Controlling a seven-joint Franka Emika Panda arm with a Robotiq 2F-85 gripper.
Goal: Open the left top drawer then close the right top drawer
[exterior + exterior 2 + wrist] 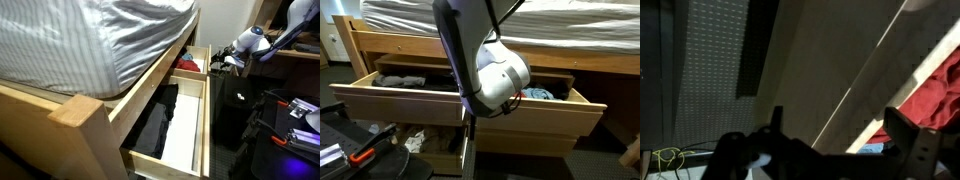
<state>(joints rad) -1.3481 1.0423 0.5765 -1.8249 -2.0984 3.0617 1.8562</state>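
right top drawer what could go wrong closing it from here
1. The red items sit high in the right top drawer, so they could snag under the bed frame as it slides in.
2. The drawer front is plain and flat, so the open gripper may slip off it while pushing.

Arm outstretched, pincer — jaws apart

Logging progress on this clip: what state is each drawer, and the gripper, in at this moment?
left top drawer: pulled open, black clothing inside.
right top drawer: open, not yet closed, red items inside.
lower drawer: partly open, white items showing.
gripper: open, holding nothing, in the wrist view.
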